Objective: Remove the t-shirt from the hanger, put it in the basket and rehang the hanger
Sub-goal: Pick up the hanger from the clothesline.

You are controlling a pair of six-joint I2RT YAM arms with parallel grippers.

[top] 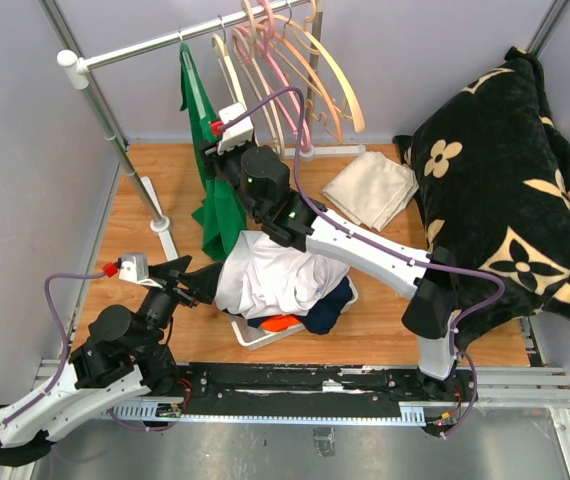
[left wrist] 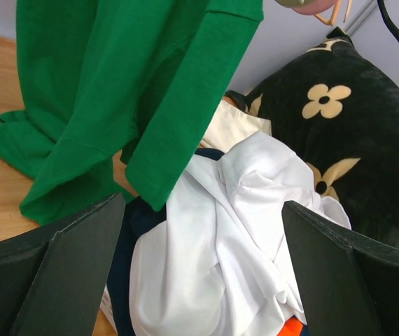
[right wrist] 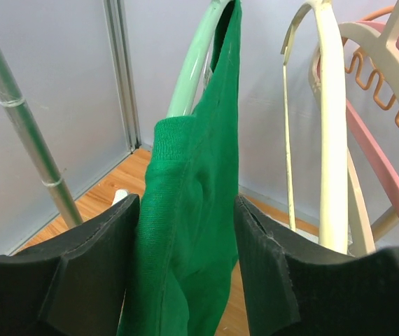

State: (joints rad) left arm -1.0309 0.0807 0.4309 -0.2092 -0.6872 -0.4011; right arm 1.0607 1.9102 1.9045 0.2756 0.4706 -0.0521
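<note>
The green t-shirt [top: 220, 210] hangs from the rail [top: 155, 42] on a pale mint hanger [right wrist: 189, 70]. Its long axis runs straight down from the rail to the wooden worktop [top: 385, 330], where the lower folds appear to rest on the wood. The right gripper [right wrist: 187, 203] is high up just under the rail, level with the shirt's shoulder. Its jaws stand part-way in, one on each side of the hanging cloth, and the bunched knit fills the gap and touches both pads. Whether they pinch it firmly cannot be told. That arm is plainly the nearer one to the hanger, so I judge that sliding the shoulder off the hanger's arm falls to it, pulling along the hanger's slope and away from the rail. The left gripper [left wrist: 203, 203] sits low, far below the rail near the shirt's hem. Its jaws are released and spread wide with nothing between them, facing a sleeve and a heap of white cloth [top: 265, 275] in a white basket [top: 255, 338]. The shirt is a soft, matte jersey with a ribbed edge, limp and likely to drag. The hanger looks smooth, glossy and curved. Further along the rail hang bare cream and pink hangers [top: 295, 60], close enough to snag. A black plush floral cushion [top: 505, 170] lies well off to the side.
</note>
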